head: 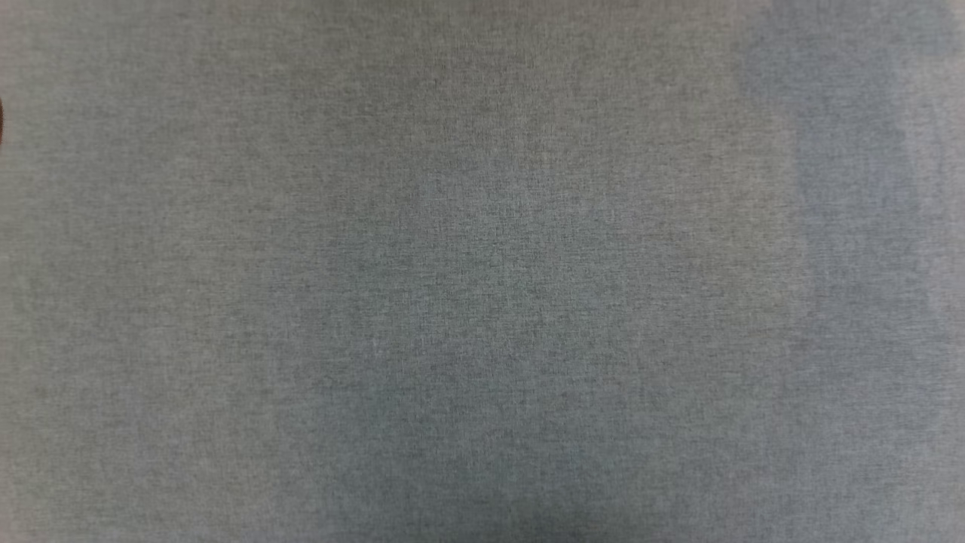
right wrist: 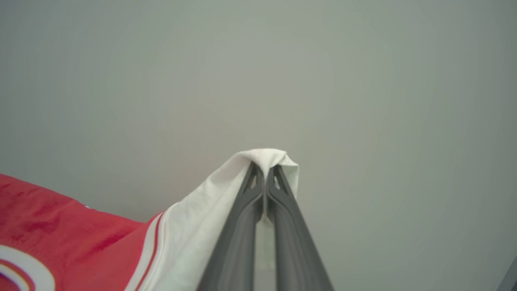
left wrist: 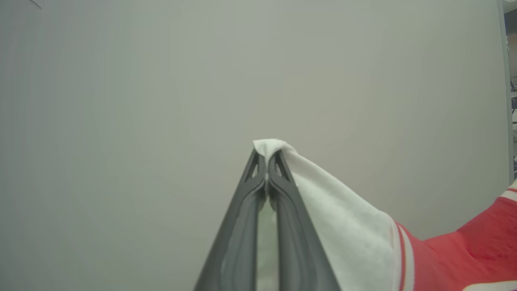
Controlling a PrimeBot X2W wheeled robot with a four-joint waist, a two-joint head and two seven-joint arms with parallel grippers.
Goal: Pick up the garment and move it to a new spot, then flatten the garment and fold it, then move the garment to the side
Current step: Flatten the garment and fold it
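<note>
- Head view: the grey work surface (head: 482,271) is the probable laying area.
- Left wrist view: the left gripper (left wrist: 266,155) is clamped fully closed on a white sleeve of the garment (left wrist: 464,250), which is lifted above the surface.
- Right wrist view: the right gripper (right wrist: 264,167) is closed on the other white sleeve. Step in hand, as judged: transfer to the new spot. Next move calls for lowering both arms evenly, with the span kept taut.

Plain indoor work space, exact kind unclear: a bench (head: 482,271) covered in grey woven cloth, and a blurred sliver of room (left wrist: 513,93) past its edge.
</note>
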